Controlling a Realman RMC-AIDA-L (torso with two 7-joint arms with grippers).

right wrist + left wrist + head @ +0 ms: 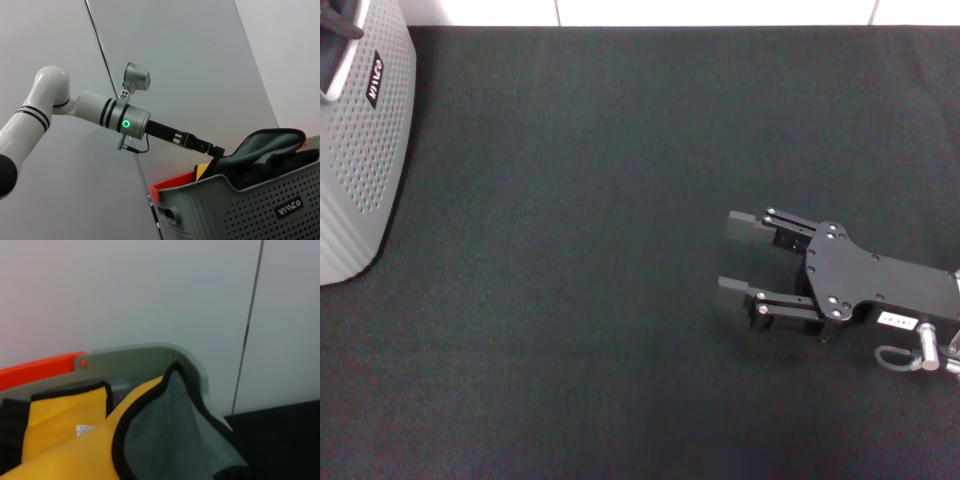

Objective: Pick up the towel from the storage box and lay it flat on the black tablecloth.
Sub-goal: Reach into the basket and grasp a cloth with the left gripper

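Note:
The towel (150, 440) lies bunched in the storage box (360, 150), yellow-orange and grey-green faces showing, with black edging. In the right wrist view the towel (270, 150) bulges above the rim of the box (240, 210). My left gripper (216, 149) reaches over the box's rim and meets the towel's edge; it is out of the head view. My right gripper (735, 258) is open and empty, low over the black tablecloth (620, 150) at the right, far from the box.
The box stands at the far left edge of the tablecloth, with an orange-red part (40, 371) on its rim. A pale wall (720, 12) runs behind the table. The left arm (90, 110) reaches in from beside the box.

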